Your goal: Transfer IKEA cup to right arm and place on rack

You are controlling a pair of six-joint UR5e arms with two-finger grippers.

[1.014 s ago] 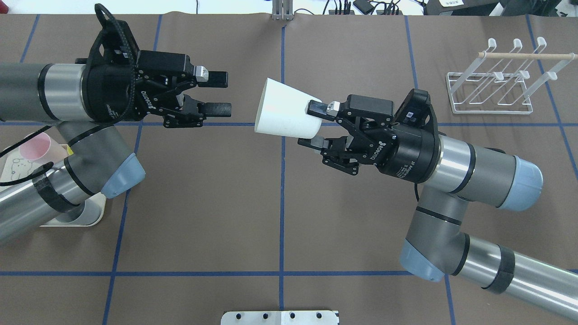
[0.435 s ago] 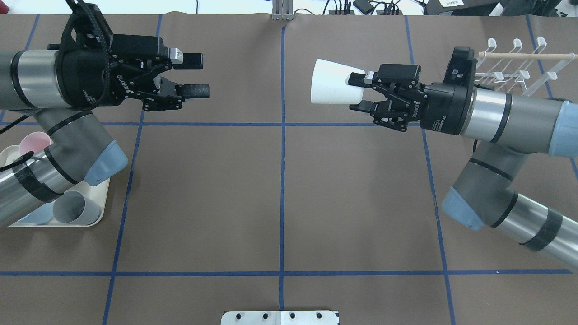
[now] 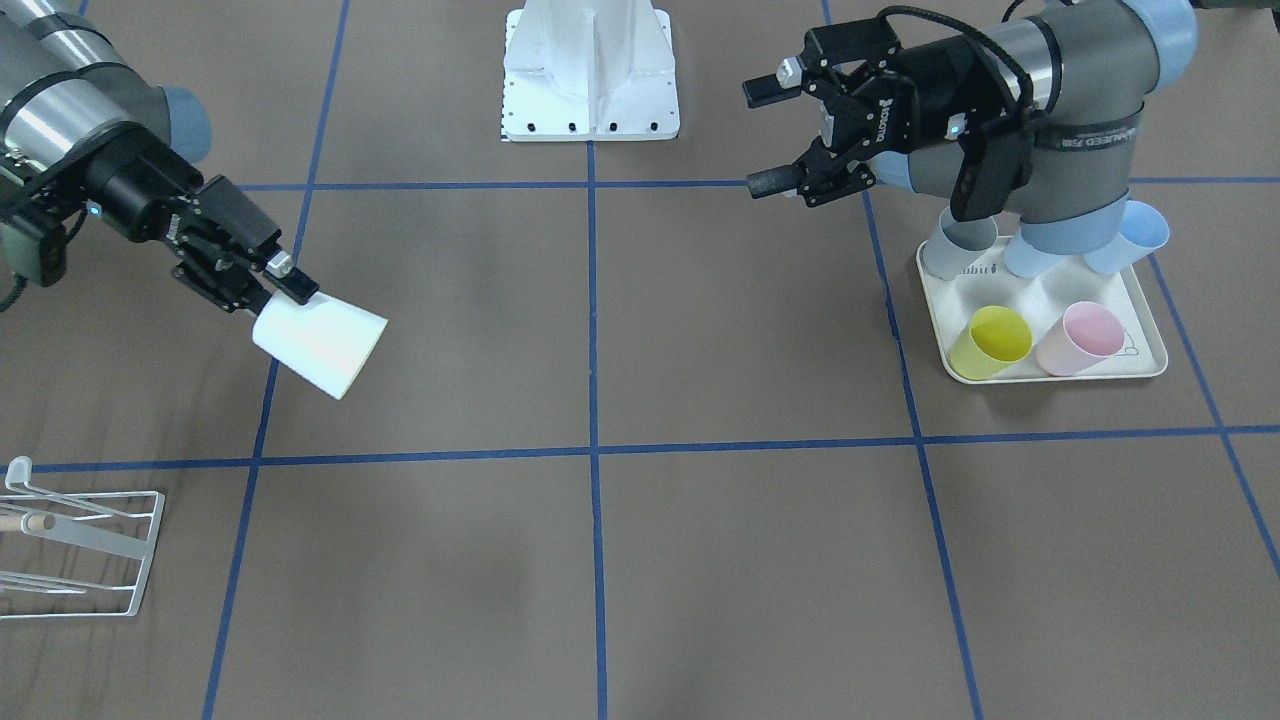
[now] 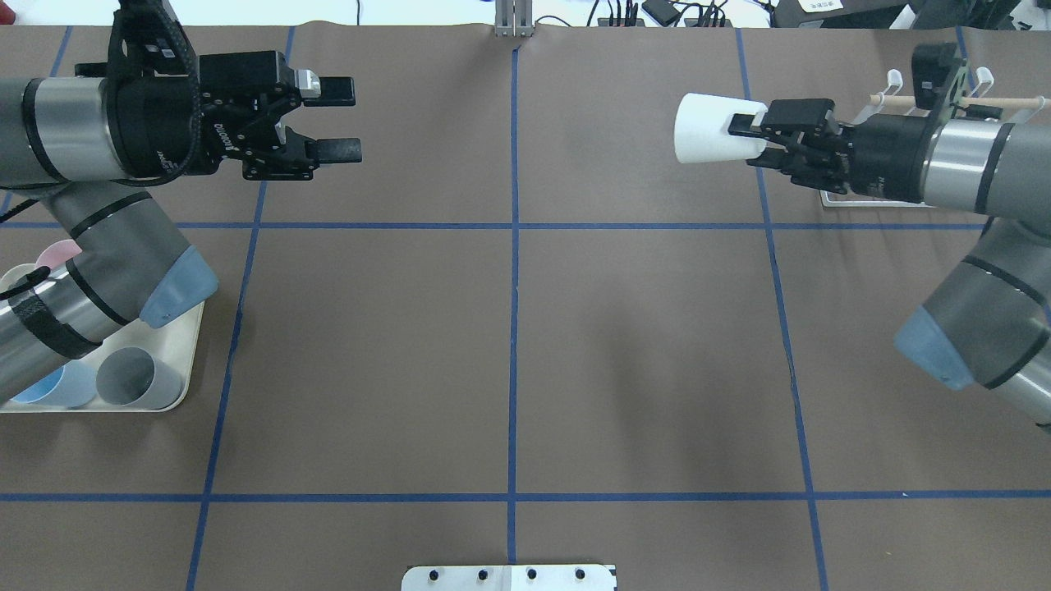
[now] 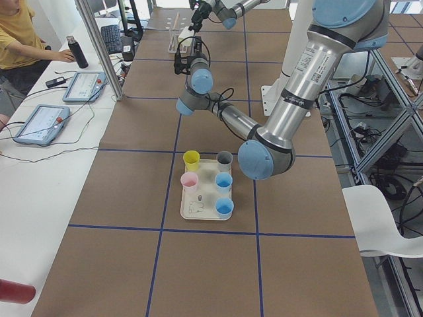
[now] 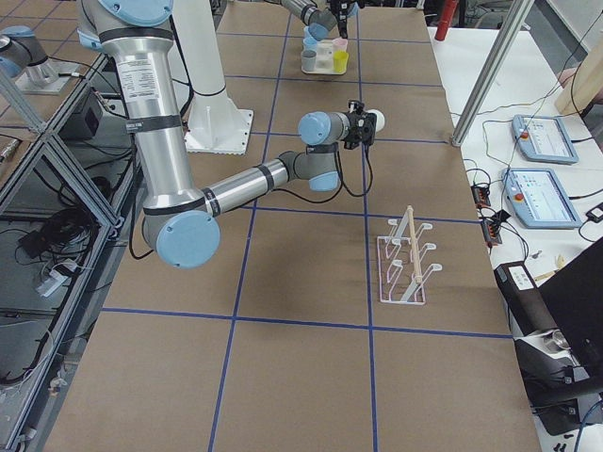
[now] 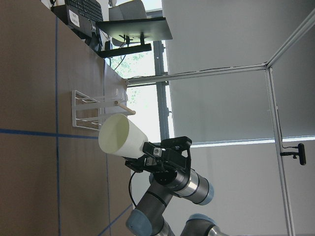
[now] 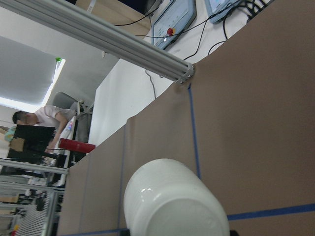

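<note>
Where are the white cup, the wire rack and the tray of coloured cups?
white cup (image 4: 702, 129), overhead view, on its side wall.
wire rack (image 6: 414, 247), right-side view, on its wooden dowel.
tray (image 3: 1145, 350), front-facing view, on its bare right corner.

Everything is pointing to a robotics lab: a brown worktop (image 4: 369, 345) taped into a blue grid is standing beside an aluminium post (image 5: 99, 46), and at the upper left of the left-end view a person (image 5: 16, 33) is sitting near two control tablets (image 5: 82, 86), probably teach pendants.
</note>
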